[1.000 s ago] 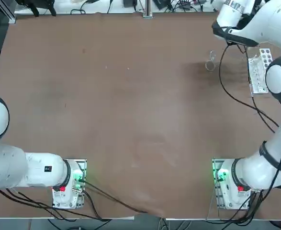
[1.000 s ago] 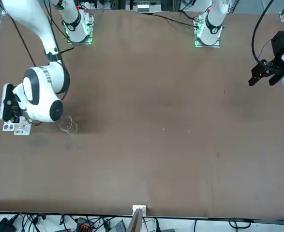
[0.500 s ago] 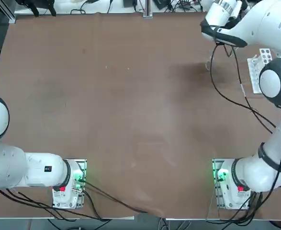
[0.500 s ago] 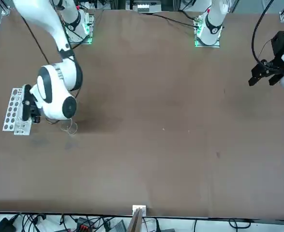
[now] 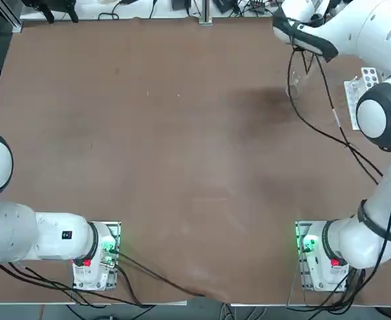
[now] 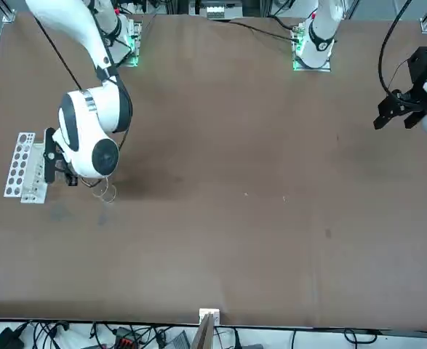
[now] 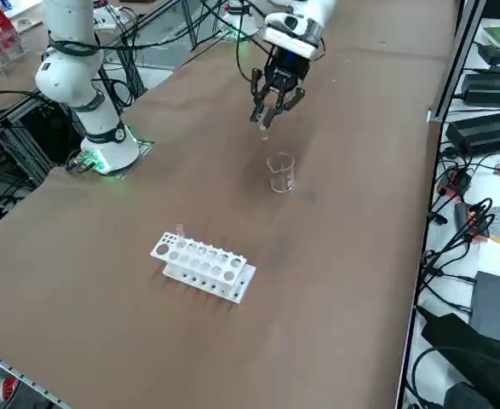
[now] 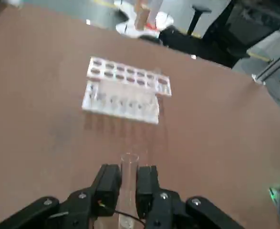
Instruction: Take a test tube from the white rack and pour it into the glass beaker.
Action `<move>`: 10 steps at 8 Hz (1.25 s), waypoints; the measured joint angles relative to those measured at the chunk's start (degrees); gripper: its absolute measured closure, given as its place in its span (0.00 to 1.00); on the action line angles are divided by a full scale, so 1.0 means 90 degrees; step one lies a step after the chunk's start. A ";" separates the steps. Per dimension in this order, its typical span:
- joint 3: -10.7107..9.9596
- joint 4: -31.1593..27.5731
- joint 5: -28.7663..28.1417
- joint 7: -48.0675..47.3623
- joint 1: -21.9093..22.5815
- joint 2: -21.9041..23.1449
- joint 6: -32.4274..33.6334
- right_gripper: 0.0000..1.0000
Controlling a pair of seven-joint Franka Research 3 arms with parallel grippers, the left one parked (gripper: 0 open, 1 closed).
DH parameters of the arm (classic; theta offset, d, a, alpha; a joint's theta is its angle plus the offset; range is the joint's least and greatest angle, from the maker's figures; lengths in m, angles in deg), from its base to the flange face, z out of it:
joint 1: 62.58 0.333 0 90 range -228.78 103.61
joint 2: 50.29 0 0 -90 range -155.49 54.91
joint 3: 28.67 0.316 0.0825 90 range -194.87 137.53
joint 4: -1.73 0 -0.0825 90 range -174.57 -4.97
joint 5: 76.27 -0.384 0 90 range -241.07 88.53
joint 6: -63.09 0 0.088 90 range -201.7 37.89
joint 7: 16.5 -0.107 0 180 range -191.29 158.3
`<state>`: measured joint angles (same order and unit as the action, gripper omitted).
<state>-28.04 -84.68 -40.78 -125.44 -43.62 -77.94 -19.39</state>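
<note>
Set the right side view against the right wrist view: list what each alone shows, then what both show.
Only the right side view: the beaker, standing on the table.
Only the right wrist view: a black chair beyond the table.
Both: the white rack and the right gripper, above the table, shut on a test tube.

Near the far right corner of the bench (image 5: 175,147), we see the glass beaker (image 7: 281,175) and the white rack (image 7: 204,266) standing as obstacles, with a bare passage between them. Beyond the beaker, the right gripper (image 7: 266,118) is above the bench, whose wide middle gives us free room.
</note>
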 joint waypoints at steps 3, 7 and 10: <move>-0.0006 0.0463 -0.1149 0.0413 0.0103 -0.0284 -0.0305 0.76; -0.0089 0.0543 -0.2528 0.1274 -0.0227 -0.0331 -0.0972 0.76; -0.0095 0.0477 -0.3383 0.1783 -0.0677 -0.0399 -0.1505 0.76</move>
<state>-28.89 -80.39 -71.23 -109.39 -49.71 -81.53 -32.93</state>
